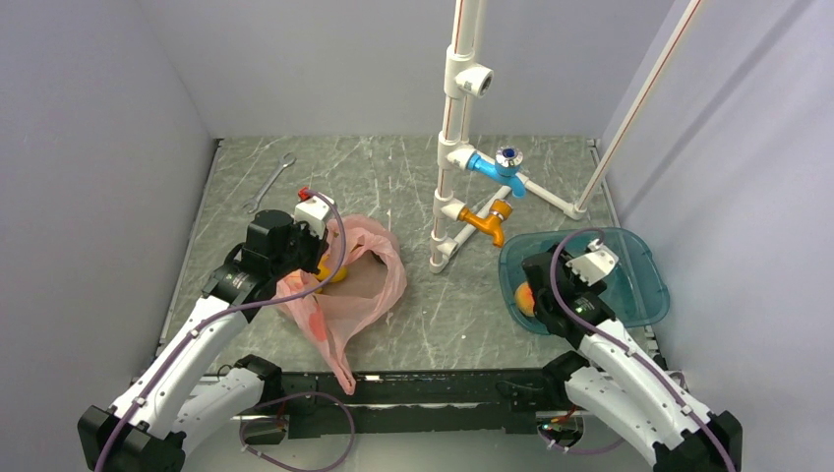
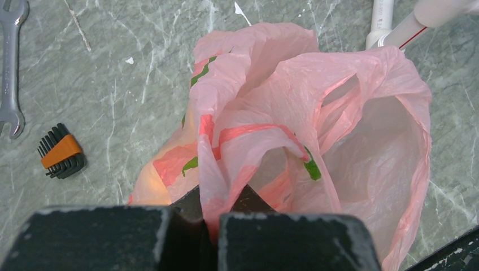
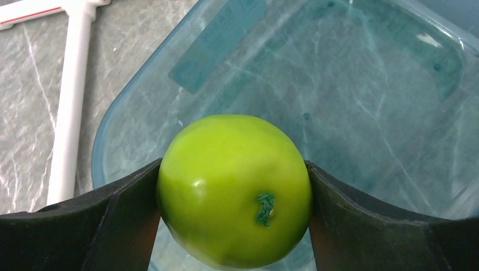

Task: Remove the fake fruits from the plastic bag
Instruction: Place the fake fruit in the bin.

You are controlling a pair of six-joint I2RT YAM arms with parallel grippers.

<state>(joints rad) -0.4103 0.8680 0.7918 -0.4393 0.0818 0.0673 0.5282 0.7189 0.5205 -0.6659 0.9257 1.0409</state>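
The plastic bag (image 2: 361,141) is thin, crinkled, translucent pink film with red and green prints. It lies slumped left of centre on the grey marbled table (image 1: 462,315) with its mouth gaping open. A yellow fruit (image 1: 334,273) shows inside.

The left gripper (image 2: 210,217) is clamped on a gathered fold of the film, with the arm reaching forward over the bag's left side. The right gripper (image 3: 233,169) grasps a glossy, round green apple (image 3: 234,209) by its sides, over the interior of the rigid teal tub (image 3: 361,84) near the tub's left rim.

A strip of bare table separates the bag from the white pipe stand (image 1: 447,187). A wrench (image 2: 10,68) and a hex key set (image 2: 60,152) lie apart from the bag on its far-left side.
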